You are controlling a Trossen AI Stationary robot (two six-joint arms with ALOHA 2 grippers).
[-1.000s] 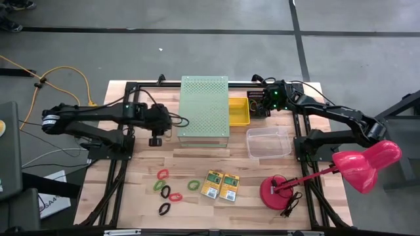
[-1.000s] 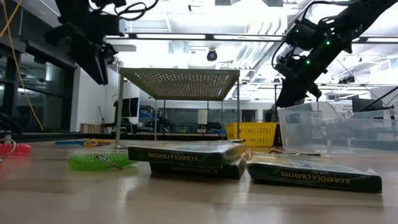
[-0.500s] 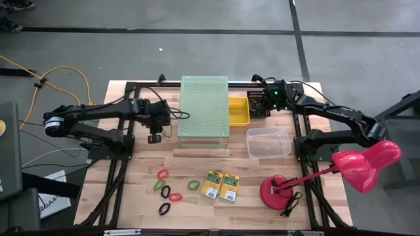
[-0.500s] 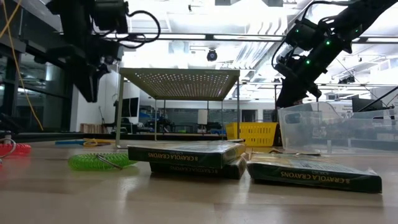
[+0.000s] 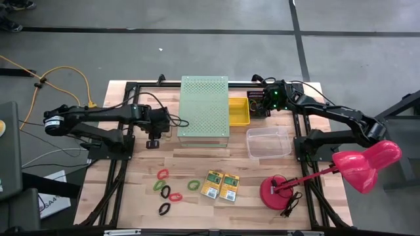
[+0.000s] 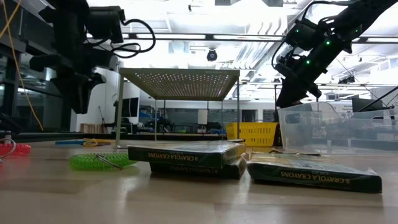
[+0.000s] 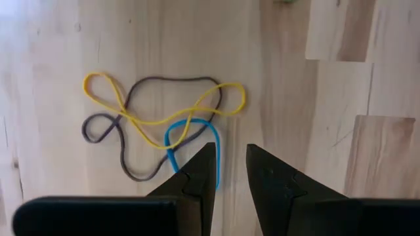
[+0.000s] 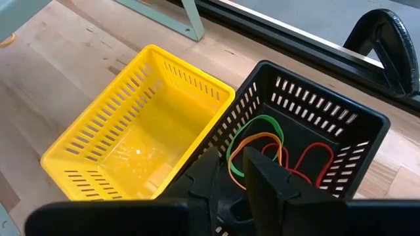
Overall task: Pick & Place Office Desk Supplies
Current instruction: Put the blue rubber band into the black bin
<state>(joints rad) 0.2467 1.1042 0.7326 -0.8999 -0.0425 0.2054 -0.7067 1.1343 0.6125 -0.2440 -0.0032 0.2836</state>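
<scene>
I've got the left gripper [image 7: 231,172] pointing down at the bare wood just left of the large pale-green perforated box [image 5: 205,108], jaws at a narrow gap and nothing between them. Under it lies a tangle of thin rubber bands: a yellow loop [image 7: 164,105], a grey-purple loop [image 7: 131,131] and a blue loop [image 7: 190,141], all overlapping flat on the wooden table [image 7: 315,78]. My read is the next step is a pick from that tangle. To do it well I'd centre over one strand where it crosses another, open a bit wider before descending, and go right down to the wood, since the bands are thin and limp and will likely drag their neighbours up. The right gripper [image 8: 237,172] hangs over the black slotted plastic basket [image 8: 341,124], right of the box and touching the yellow slotted plastic basket [image 8: 138,137]; its jaws are narrow and empty too. Green, orange and red bands already lie in the black basket. The coiled band loops [image 5: 164,190] and two flat yellow-and-green crayon boxes [image 5: 220,185] sit well in front of the box, untouched.
</scene>
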